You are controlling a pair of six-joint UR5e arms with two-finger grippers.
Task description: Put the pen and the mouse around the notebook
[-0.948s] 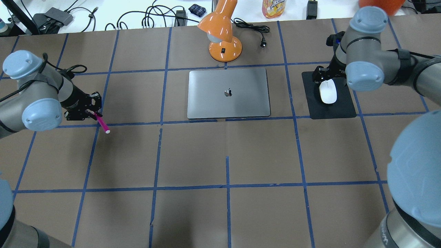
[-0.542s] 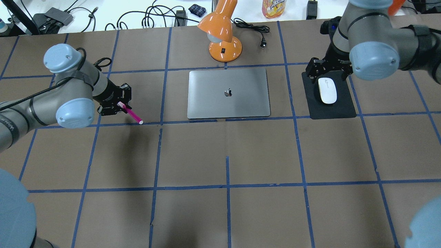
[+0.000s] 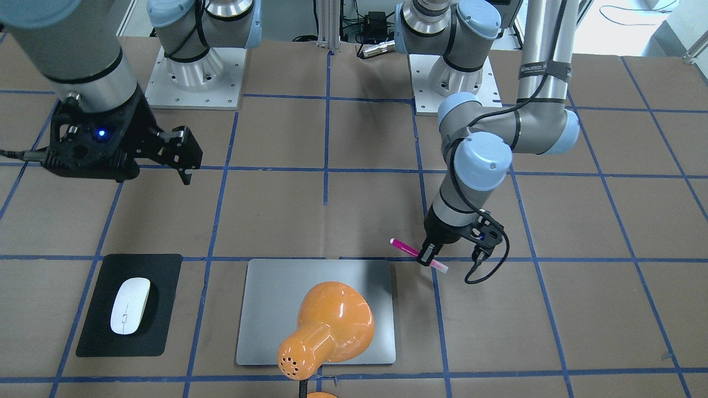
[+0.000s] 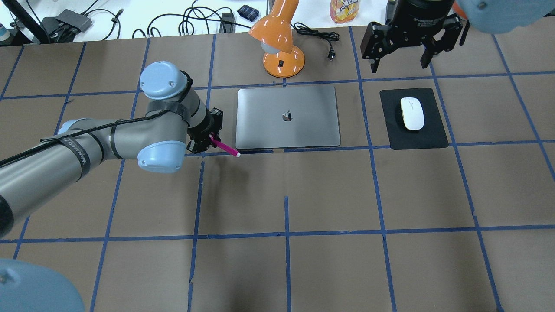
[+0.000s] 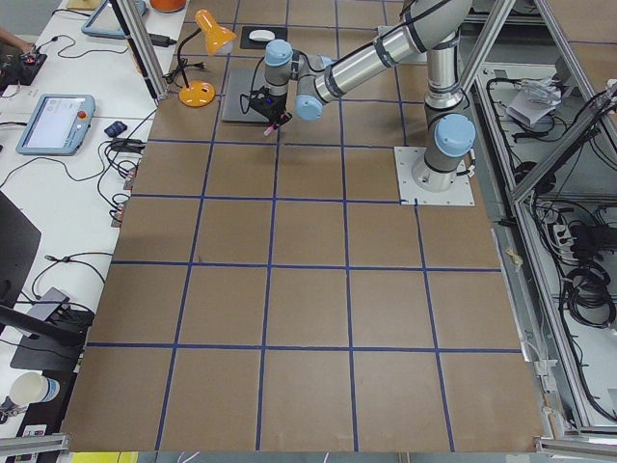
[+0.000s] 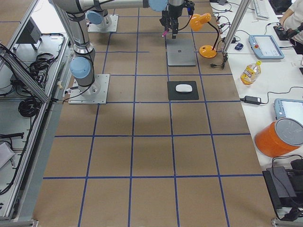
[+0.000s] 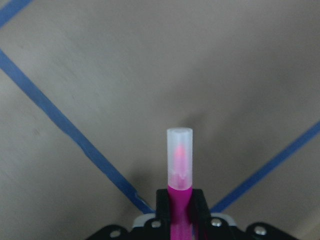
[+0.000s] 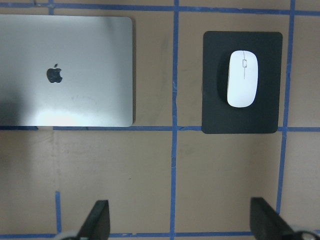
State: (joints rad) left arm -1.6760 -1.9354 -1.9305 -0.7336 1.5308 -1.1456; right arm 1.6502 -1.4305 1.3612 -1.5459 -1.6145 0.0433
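The magenta pen (image 4: 225, 148) sticks out of my left gripper (image 4: 211, 138), which is shut on its middle. Its magenta end (image 7: 179, 145) points at the near left corner of the silver notebook (image 4: 287, 125), just short of that corner. The notebook lies flat at mid-table, partly behind the lamp in the front-facing view (image 3: 276, 298). The white mouse (image 4: 412, 113) rests on a black mat (image 4: 429, 134) right of the notebook. My right gripper (image 4: 399, 65) hangs open and empty high above the table, on the far side of the mat. Its wrist view looks down on the mouse (image 8: 242, 78) and the notebook (image 8: 65, 70).
An orange desk lamp (image 4: 279, 43) stands just beyond the notebook's far edge, its cord and plug (image 4: 330, 54) trailing right. A drink bottle (image 4: 344, 11), cables and adapters lie on the white bench past the table. Brown paper with blue tape lines covers the table (image 4: 286, 260).
My left arm has carried the pen rightward from the far left to the notebook's left corner. My right gripper has lifted off the mouse and drawn back beyond the mat.
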